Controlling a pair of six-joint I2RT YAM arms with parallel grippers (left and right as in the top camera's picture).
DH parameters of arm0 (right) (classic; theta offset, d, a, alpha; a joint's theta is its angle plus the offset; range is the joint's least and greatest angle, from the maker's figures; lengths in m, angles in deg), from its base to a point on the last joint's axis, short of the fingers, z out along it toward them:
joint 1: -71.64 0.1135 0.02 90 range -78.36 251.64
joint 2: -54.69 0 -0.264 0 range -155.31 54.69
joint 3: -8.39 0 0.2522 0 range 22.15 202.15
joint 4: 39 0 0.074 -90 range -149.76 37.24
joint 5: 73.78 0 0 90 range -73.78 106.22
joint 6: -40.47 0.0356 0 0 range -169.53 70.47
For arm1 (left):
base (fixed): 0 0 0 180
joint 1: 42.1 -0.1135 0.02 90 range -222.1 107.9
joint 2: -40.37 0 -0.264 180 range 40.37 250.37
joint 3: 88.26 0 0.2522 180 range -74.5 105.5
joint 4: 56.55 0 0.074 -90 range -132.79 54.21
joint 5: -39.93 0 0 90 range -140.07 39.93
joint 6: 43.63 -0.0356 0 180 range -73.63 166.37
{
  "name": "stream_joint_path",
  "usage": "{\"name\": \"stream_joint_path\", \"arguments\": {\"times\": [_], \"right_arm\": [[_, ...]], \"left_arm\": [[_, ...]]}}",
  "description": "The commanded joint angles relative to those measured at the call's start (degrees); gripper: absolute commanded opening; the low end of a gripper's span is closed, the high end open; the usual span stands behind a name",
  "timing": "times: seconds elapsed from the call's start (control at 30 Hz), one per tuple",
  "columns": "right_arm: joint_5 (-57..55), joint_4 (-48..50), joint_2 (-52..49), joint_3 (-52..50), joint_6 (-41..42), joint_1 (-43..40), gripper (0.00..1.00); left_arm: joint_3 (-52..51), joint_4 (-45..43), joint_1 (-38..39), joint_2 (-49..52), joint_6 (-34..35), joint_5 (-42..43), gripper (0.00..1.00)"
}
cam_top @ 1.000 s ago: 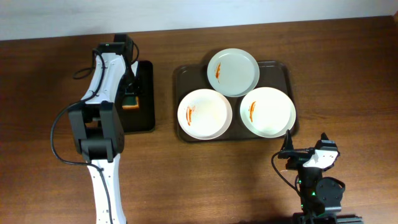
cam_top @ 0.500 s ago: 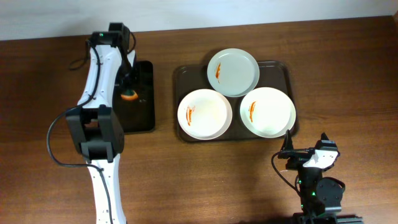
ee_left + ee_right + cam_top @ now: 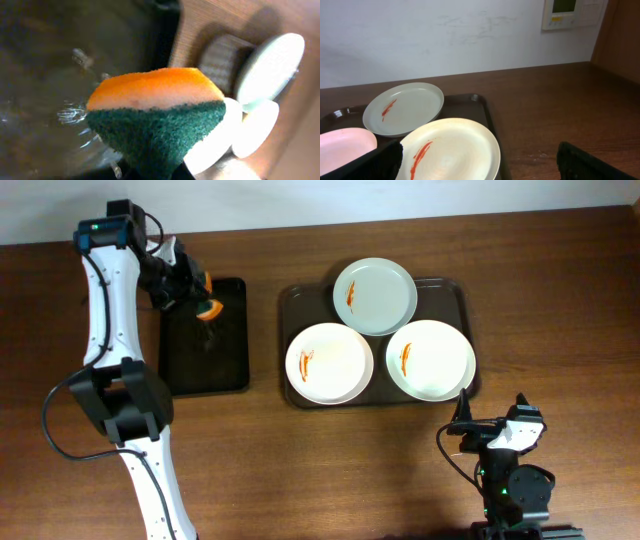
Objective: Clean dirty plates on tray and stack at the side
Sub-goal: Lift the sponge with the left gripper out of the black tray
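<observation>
Three dirty plates lie on the dark brown tray (image 3: 448, 296): one at the back (image 3: 375, 296), one front left (image 3: 329, 363), one front right (image 3: 431, 358), each with an orange-red smear. My left gripper (image 3: 198, 298) is shut on an orange and green sponge (image 3: 208, 308) and holds it above the back of a black tray (image 3: 205, 360). In the left wrist view the sponge (image 3: 155, 115) fills the middle and hides the fingers. My right gripper (image 3: 495, 430) is open near the table's front edge, just short of the front right plate (image 3: 450, 150).
The black tray (image 3: 45, 75) is wet, with water streaks. Bare wooden table lies right of the brown tray (image 3: 485, 115) and along the front. A white wall with a small panel (image 3: 567, 12) stands behind the table.
My left gripper has shut on the sponge and lifted it off the black tray, and the arm has swung back and to the left. The right arm has not moved.
</observation>
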Motion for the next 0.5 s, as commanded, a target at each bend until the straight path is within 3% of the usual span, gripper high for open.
{"name": "stream_joint_path", "arguments": {"times": [0.0,0.07,0.13,0.27,0.47], "right_arm": [[0.11,-0.26,0.39,-0.46,-0.44,-0.37,0.98],[0.11,-0.26,0.39,-0.46,-0.44,-0.37,0.98],[0.11,-0.26,0.39,-0.46,-0.44,-0.37,0.98],[0.11,-0.26,0.39,-0.46,-0.44,-0.37,0.98],[0.11,-0.26,0.39,-0.46,-0.44,-0.37,0.98]], "left_arm": [[-0.17,1.36,-3.78,0.13,-1.27,19.47,0.0],[-0.17,2.4,-6.43,0.13,-1.25,31.65,0.0],[-0.17,2.08,-8.11,0.13,-0.85,35.74,0.0],[-0.17,6.1,-9.62,0.13,7.48,35.98,0.0],[-0.17,5.95,-9.62,0.13,8.0,35.89,0.0]]}}
